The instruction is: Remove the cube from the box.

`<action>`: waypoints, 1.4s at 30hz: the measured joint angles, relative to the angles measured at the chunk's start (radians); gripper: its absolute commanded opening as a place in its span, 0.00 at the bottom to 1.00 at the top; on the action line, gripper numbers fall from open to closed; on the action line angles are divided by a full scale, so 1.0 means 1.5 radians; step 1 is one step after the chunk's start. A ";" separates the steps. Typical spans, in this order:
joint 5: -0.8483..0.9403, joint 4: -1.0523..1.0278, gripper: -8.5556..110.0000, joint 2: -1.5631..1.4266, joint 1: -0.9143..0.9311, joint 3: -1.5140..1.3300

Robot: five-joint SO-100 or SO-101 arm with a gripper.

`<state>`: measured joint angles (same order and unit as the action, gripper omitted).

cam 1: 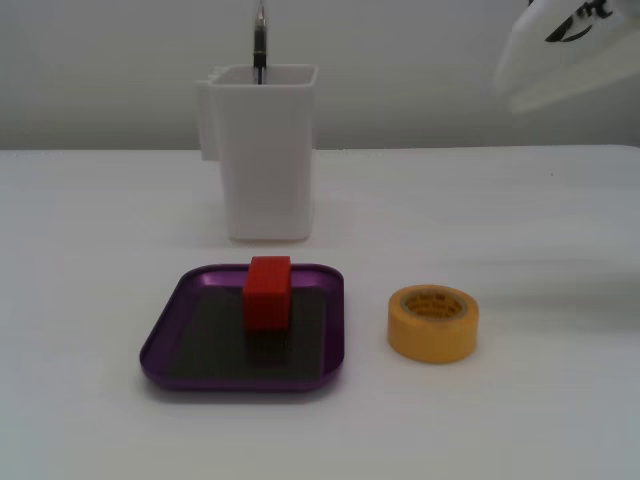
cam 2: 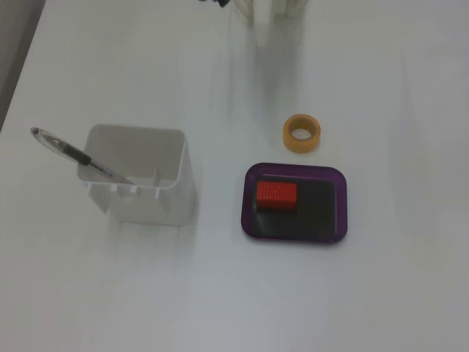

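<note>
The red cube (cam 1: 267,290) stands inside the shallow purple box (cam 1: 165,340), toward its far side in a fixed view. From above, the cube (cam 2: 276,196) lies in the left half of the box (cam 2: 341,209). A blurred white part of the arm or gripper (cam 1: 570,50) hangs at the top right, high above the table and far from the box. It also shows at the top edge of a fixed view (cam 2: 267,9). Its jaws cannot be made out. Nothing touches the cube.
A tall white container (cam 1: 265,150) with a pen (cam 1: 259,40) stands behind the box; from above the container (cam 2: 139,176) is left of the box. A yellow tape roll (cam 1: 433,322) lies right of the box on the white table.
</note>
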<state>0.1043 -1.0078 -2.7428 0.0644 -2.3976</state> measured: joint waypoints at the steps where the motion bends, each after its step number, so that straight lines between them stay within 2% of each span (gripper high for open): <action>1: 0.000 0.000 0.19 0.044 -0.012 0.029; 7: 0.001 -0.019 0.23 0.300 -0.100 0.189; 12: -0.015 -0.019 0.23 0.486 -0.121 0.318; 21: -0.044 -0.020 0.23 0.821 -0.118 0.625; 26: -0.044 -0.025 0.23 0.977 -0.070 0.754; 38: -0.042 -0.025 0.22 1.103 -0.018 0.814; 42: -0.041 -0.025 0.13 1.117 -0.018 0.816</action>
<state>0.0430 -1.0446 -1.0677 0.0368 -1.1735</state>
